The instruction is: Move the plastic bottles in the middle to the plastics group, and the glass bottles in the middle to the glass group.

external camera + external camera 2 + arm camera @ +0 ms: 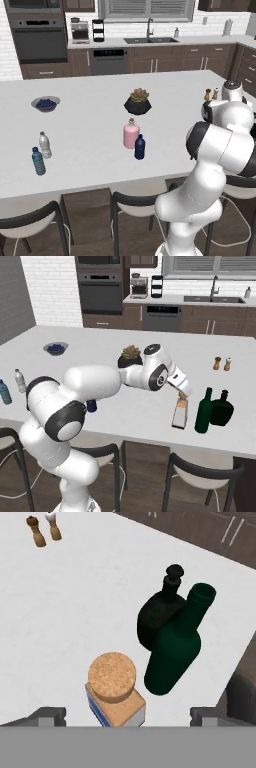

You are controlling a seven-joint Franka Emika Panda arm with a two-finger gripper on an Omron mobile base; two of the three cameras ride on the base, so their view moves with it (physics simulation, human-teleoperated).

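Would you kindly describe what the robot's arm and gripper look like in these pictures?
The arm is made of rounded, glossy white segments joined by dark grey to black rings at the joints, on a white pedestal. The gripper shows as two small, blocky dark grey fingertips. A small round pale emblem shows on the dark wrist joint.

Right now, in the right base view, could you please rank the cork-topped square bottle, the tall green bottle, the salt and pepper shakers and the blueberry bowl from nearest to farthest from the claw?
1. Square clear cork-topped bottle, directly under the open claw.
2. Tall dark green glass bottle, just right of it.
3. Small salt and pepper shakers, farther back, right.
4. Grey bowl of blueberries, far left.
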